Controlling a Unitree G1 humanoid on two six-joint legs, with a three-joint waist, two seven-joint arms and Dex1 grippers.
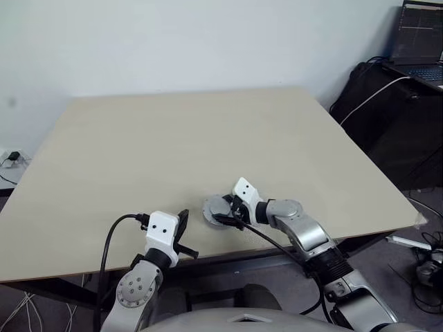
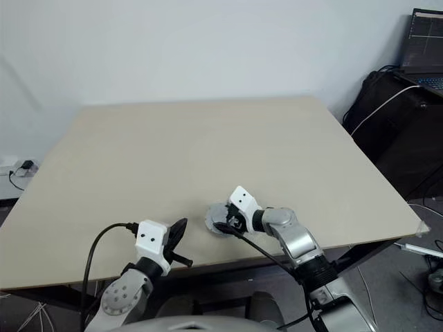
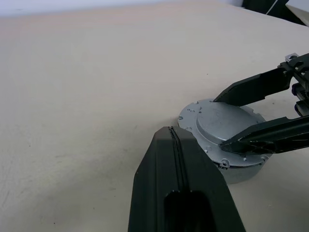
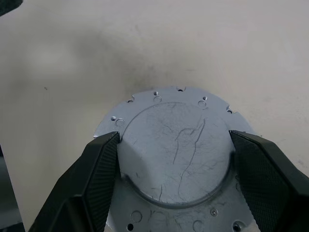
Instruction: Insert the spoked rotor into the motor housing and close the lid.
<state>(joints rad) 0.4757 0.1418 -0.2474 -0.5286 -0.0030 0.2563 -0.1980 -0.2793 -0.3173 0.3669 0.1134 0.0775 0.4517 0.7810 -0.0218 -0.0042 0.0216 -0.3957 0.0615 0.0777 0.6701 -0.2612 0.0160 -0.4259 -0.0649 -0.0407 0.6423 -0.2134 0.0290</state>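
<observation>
I see the pale table (image 1: 208, 138) with the motor housing (image 3: 227, 164) sitting near its front edge, the lid (image 4: 176, 154) lying closed on top, smooth face up. My right gripper (image 4: 174, 159) pinches the lid's raised centre, one finger pressed against each side. My left gripper (image 3: 174, 159), fingers pressed together and empty, hovers just beside the housing.

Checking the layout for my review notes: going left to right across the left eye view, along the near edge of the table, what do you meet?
Left end effector, shut → closed motor housing, lid on top → right end effector, its fingers set on either side of the lid's raised centre → laptop, far right in the background.
</observation>
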